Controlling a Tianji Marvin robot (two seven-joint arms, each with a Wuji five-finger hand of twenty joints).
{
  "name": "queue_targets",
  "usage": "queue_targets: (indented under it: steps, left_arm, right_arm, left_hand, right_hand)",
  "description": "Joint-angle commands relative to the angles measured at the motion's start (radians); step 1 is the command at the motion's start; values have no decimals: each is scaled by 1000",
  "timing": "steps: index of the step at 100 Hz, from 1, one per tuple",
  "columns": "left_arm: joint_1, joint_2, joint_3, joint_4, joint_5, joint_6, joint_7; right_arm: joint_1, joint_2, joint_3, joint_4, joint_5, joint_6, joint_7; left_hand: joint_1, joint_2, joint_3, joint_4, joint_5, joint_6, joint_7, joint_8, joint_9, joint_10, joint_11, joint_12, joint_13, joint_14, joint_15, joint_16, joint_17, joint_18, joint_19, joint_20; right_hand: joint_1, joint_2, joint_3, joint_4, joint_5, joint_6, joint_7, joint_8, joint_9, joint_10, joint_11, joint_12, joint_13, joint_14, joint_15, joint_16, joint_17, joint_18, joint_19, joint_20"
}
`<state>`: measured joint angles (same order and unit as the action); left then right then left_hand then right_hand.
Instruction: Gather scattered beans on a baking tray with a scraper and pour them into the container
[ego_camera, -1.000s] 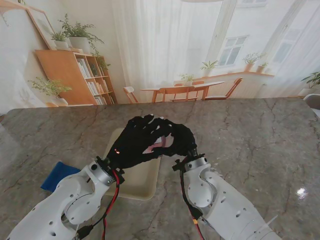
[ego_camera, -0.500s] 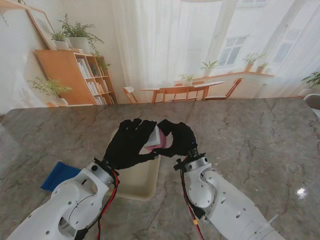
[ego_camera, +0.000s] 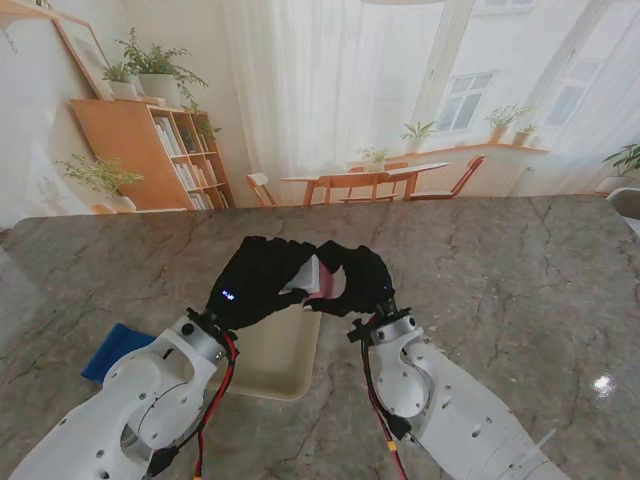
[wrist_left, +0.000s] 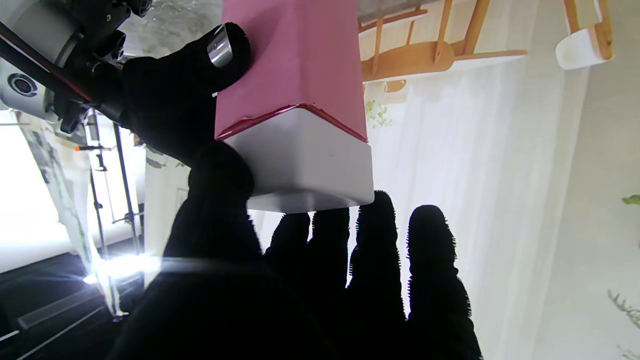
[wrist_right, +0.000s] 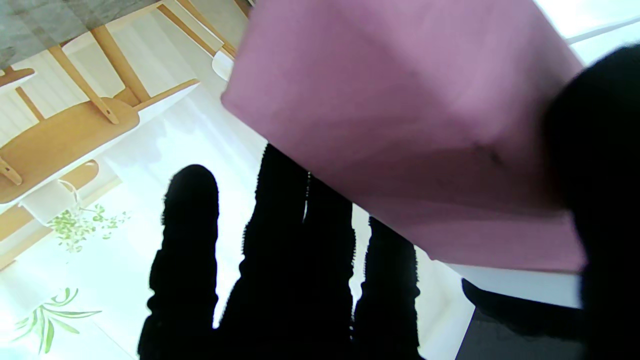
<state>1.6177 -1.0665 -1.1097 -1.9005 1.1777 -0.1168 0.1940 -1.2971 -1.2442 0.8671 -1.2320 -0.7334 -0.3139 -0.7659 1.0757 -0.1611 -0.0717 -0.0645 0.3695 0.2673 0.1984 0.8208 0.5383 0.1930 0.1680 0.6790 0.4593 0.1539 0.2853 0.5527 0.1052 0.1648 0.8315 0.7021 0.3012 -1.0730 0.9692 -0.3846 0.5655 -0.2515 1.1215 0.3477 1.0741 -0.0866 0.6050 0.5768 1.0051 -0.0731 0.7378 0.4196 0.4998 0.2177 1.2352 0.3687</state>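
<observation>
Both black-gloved hands meet over the far end of the cream baking tray (ego_camera: 283, 352). Between them is the container (ego_camera: 316, 277), a pink box with a white part at one end. My left hand (ego_camera: 256, 284) is around the white part (wrist_left: 305, 160), thumb on one side and fingers under its end. My right hand (ego_camera: 360, 277) holds the pink body (wrist_right: 410, 125), its thumb (wrist_left: 180, 95) pressed on the side. The container is held up off the tray. I cannot make out any beans on the tray.
A blue flat object (ego_camera: 114, 349) lies on the marble table (ego_camera: 500, 280) to the left of the tray, beside my left forearm. The backdrop with shelf and chairs stands behind the table's far edge.
My left hand has closed a little around the container's white part. The right hand has stayed on the container's pink body, shifting slightly.
</observation>
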Motion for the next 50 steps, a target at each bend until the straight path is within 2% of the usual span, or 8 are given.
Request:
queue_targets:
  steps: [1, 6, 9, 17, 23, 29, 42, 50]
  left_arm:
    - [0, 2, 2, 13, -2, -23, -4]
    - [-2, 2, 1, 18, -2, -36, 4]
    - [-3, 2, 0, 19, -4, -44, 6]
    - [-2, 2, -2, 22, -9, -57, 11]
    - [-1, 1, -3, 21, -14, -60, 11]
    - [0, 0, -4, 21, -23, -62, 9]
    - [3, -3, -5, 20, -50, -72, 5]
    - [6, -4, -6, 16, -59, -74, 3]
  right_arm:
    - [-1, -9, 7, -8, 17, -8, 16]
    - [-4, -11, 11, -11, 26, -10, 20]
    - [-6, -12, 12, -12, 31, -12, 23]
    - [-10, -15, 17, -15, 46, -17, 31]
    - [-10, -15, 18, -16, 48, -17, 33]
    - [-10, -14, 17, -15, 44, -16, 32]
    - [-9, -12, 16, -15, 42, -13, 35]
    - [-7, -11, 15, -13, 41, -11, 40]
  left_hand:
    - [136, 2, 52, 17, 34, -144, 118, 79, 57, -154, 90, 47, 19, -31, 2, 12, 8, -33, 25, 2]
    - [154, -6, 54, 16, 33, -163, 127, 92, 61, -162, 94, 47, 29, -39, 3, 13, 16, -38, 29, -3]
    - [176, -17, 50, 10, 31, -178, 141, 117, 64, -168, 96, 104, 37, -46, 1, 14, 22, -44, 38, -13]
    - [198, -32, 51, 6, 27, -197, 153, 129, 71, -171, 101, 143, 46, -48, 3, 17, 28, -46, 46, -18]
    - [162, -17, 50, 14, 19, -182, 133, 87, 68, -163, 95, 39, 41, -44, 0, 18, 21, -45, 49, -23]
    - [121, -10, 48, 16, 14, -167, 103, 54, 58, -149, 88, 14, 30, -36, -6, 16, 7, -37, 45, -24]
    - [-59, 0, 49, 22, -47, -89, -69, -134, -43, -48, -22, -145, -57, 21, -46, -16, -75, 4, -15, -22]
    - [-127, 5, 51, 25, -101, -45, -116, -197, -119, 0, -61, -200, -123, 54, -69, -38, -125, 23, -62, -30]
  right_hand:
    - [203, 218, 228, 65, 67, -217, 166, 48, 99, -156, 165, 55, 22, -39, 25, 13, -2, -11, 10, 7]
    - [202, 218, 228, 64, 68, -220, 165, 48, 99, -157, 165, 55, 22, -40, 24, 13, -2, -11, 10, 7]
    - [202, 218, 229, 65, 68, -221, 165, 48, 99, -159, 164, 55, 23, -40, 24, 13, -2, -11, 10, 7]
    - [201, 218, 229, 64, 68, -221, 165, 48, 99, -158, 164, 55, 23, -40, 23, 13, -3, -13, 9, 7]
    - [200, 218, 229, 64, 68, -221, 165, 48, 100, -157, 165, 56, 22, -41, 22, 12, -3, -14, 8, 7]
    - [201, 218, 229, 64, 69, -222, 165, 48, 99, -158, 164, 55, 23, -39, 23, 13, -2, -13, 8, 6]
    - [202, 218, 229, 65, 69, -221, 166, 48, 100, -157, 164, 56, 23, -39, 22, 13, -2, -13, 8, 6]
    - [202, 218, 229, 64, 68, -220, 165, 48, 99, -157, 163, 56, 23, -39, 22, 13, -2, -11, 8, 6]
